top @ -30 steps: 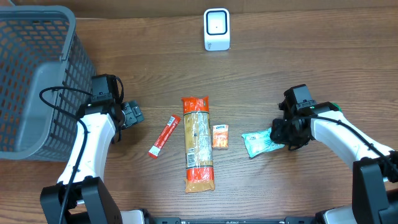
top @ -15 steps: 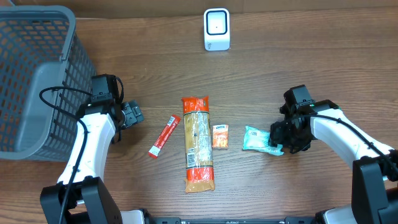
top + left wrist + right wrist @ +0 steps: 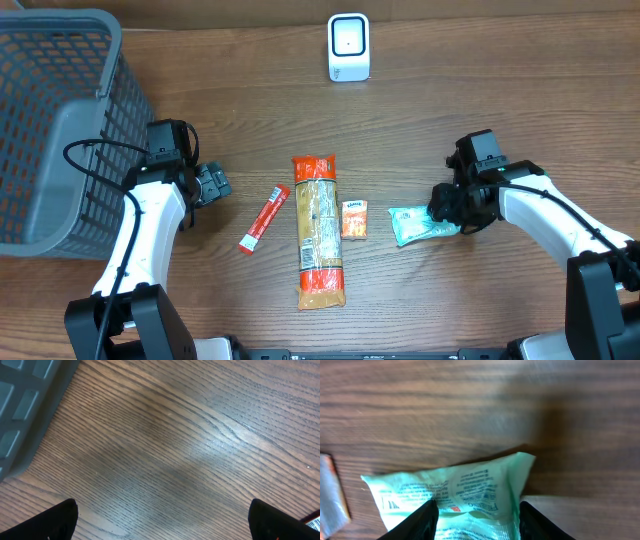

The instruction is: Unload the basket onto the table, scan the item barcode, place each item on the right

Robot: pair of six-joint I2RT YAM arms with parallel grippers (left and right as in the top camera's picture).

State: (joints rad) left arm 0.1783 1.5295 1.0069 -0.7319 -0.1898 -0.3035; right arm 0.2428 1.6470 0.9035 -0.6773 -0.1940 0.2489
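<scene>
A mint-green packet (image 3: 420,225) lies on the wooden table right of centre, its printed side up (image 3: 465,495). My right gripper (image 3: 452,208) sits over the packet's right end. In the right wrist view its fingers (image 3: 427,520) stand half open over the packet's end, not pressing in on the film. The white barcode scanner (image 3: 348,47) stands at the back centre. My left gripper (image 3: 213,185) hangs wide open over bare wood beside the basket, nothing between its fingers (image 3: 162,520).
A grey mesh basket (image 3: 55,120) fills the back left. A long pasta packet (image 3: 318,230), a small orange packet (image 3: 354,219) and a red stick sachet (image 3: 264,219) lie in the middle of the table.
The green packet shifted and turned a little under my right gripper, which opened wider and is now half open over the packet's end. The left arm has not moved.
</scene>
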